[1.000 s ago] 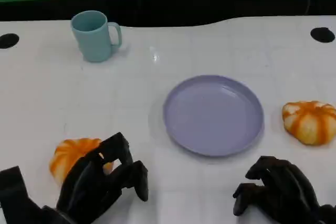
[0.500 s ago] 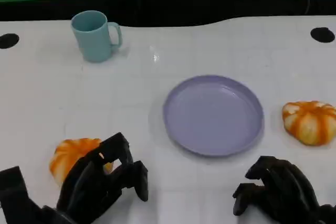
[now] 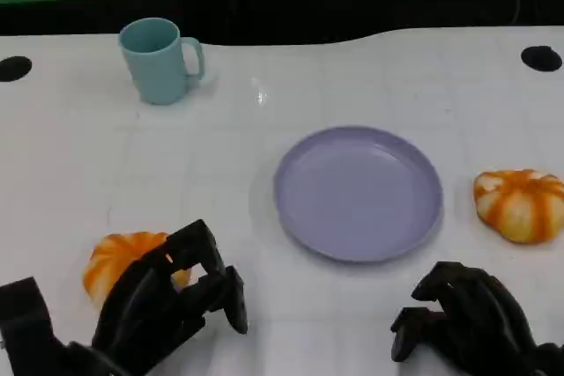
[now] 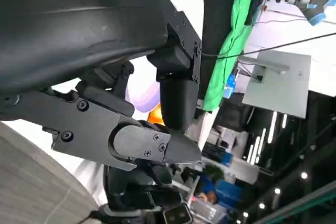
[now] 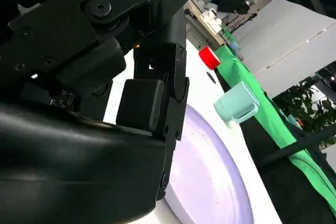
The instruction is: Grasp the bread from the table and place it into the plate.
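An orange, pumpkin-shaped bread (image 3: pixel 119 259) lies on the white table at the front left. My left hand (image 3: pixel 167 301) hovers just in front of it with bent, spread fingers that hide its near right side and hold nothing. A second orange bread (image 3: pixel 520 204) sits at the right edge. Between them stands the lavender plate (image 3: pixel 357 193), bare; it shows again in the right wrist view (image 5: pixel 210 177). My right hand (image 3: pixel 467 319) hovers low at the front right, fingers arched down, holding nothing. In the left wrist view a sliver of the bread (image 4: pixel 156 114) peeks past the fingers (image 4: pixel 176 103).
A light blue mug (image 3: pixel 160 60) stands at the back left, also seen as the mug (image 5: pixel 239 103) in the right wrist view. Black round marks sit at the table's far corners (image 3: pixel 541 58). A green cloth runs behind the table's far edge.
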